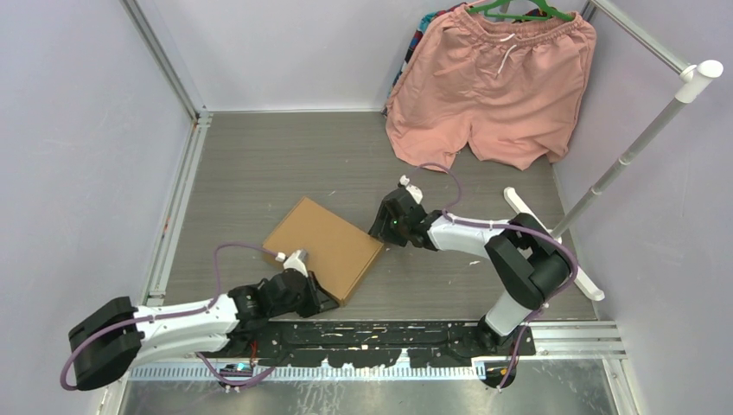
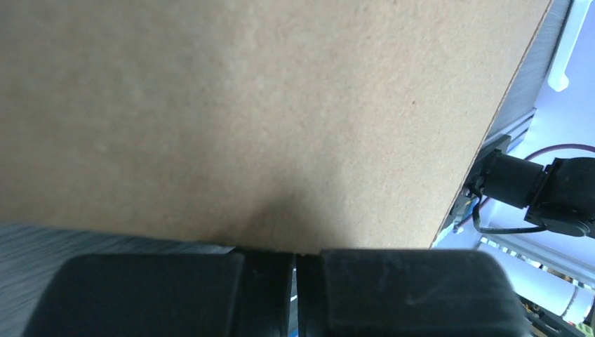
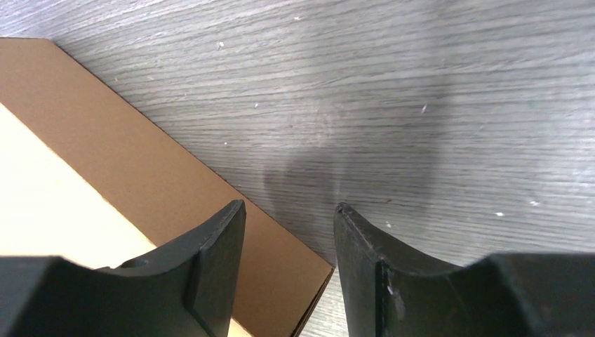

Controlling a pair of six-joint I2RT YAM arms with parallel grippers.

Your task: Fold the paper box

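Paper box [image 1: 324, 246] squaring, as judged.
Braced at 5 o'clock by the clenched left claw [image 2: 295, 261]; the released right claw [image 3: 289, 210] should be pressed at 3 o'clock.

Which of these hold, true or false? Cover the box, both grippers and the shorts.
1. The plain brown corrugated cardboard paper box lies closed on the grey wood-grain table. True.
2. The left gripper is wide open. False: it is shut, by the box's near edge.
3. The right gripper grips the box. False: it is open and empty, beside a box corner.
4. The pink fabric shorts hang at the far right, apart from the box. True.
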